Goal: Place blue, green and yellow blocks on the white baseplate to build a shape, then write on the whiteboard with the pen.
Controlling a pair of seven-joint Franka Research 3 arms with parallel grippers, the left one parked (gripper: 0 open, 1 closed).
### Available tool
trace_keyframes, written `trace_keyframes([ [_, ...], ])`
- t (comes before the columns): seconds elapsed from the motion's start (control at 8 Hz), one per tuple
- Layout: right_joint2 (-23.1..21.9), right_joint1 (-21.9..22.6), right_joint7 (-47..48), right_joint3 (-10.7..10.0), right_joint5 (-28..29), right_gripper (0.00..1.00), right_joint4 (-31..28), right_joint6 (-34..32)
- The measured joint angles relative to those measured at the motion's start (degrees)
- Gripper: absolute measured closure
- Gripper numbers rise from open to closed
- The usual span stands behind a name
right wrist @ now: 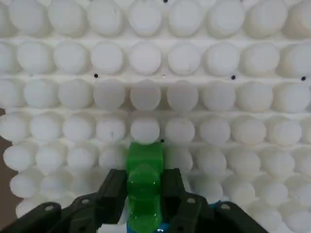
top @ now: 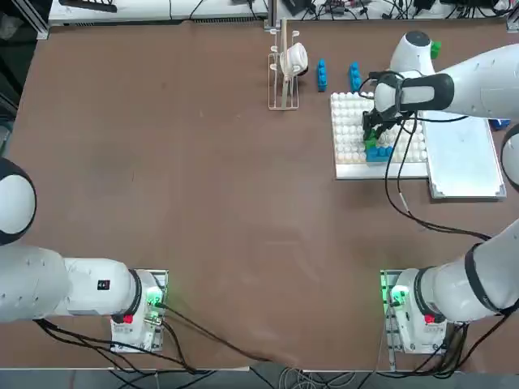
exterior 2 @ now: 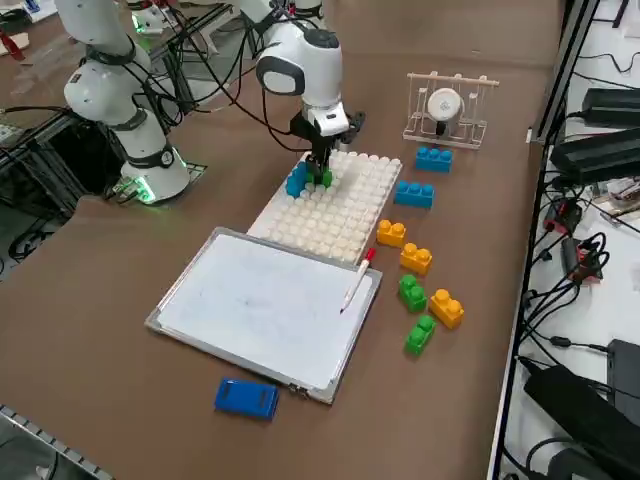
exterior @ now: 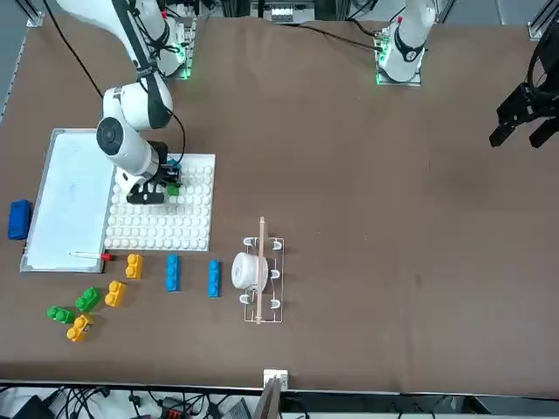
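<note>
The green block [right wrist: 145,187] sits over the studs of the white baseplate [exterior 2: 338,205], near the edge closest to the working arm's base, with a blue block [top: 379,154] just beside and partly beneath it. The fingers of the right gripper [right wrist: 145,196] pinch it from both sides, one pad against each flank. Whether its underside is fully seated cannot be told.

The brick looks light, stiff and hard to break; its glossy plastic may slip if pinched too near the top. The flat, parallel sides are the place to hold it, low enough to leave the studs free, and it probably wants a straight, firm push down rather than a sideways one, which could twist the blue piece loose.

Beyond the plate, two more blue blocks [exterior 2: 433,159] [exterior 2: 414,194] lie apart on the worktop [exterior 2: 240,150]. Three orange-yellow blocks [exterior 2: 391,233] [exterior 2: 416,259] [exterior 2: 446,308] and two green ones [exterior 2: 412,293] [exterior 2: 420,334] lie loose nearby; each should take the same side grip. The whiteboard [exterior 2: 265,310] adjoins the plate, and the pen [exterior 2: 358,280] rests on it, slim and likely to roll, best taken across its barrel. The blue eraser [exterior 2: 246,398] lies beyond.
</note>
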Motion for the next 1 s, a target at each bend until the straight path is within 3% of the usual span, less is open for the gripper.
trace_keyframes([
  [1.0,1.25,0.24,0.00,-0.01,-0.61,0.60,1.97,-2.31],
])
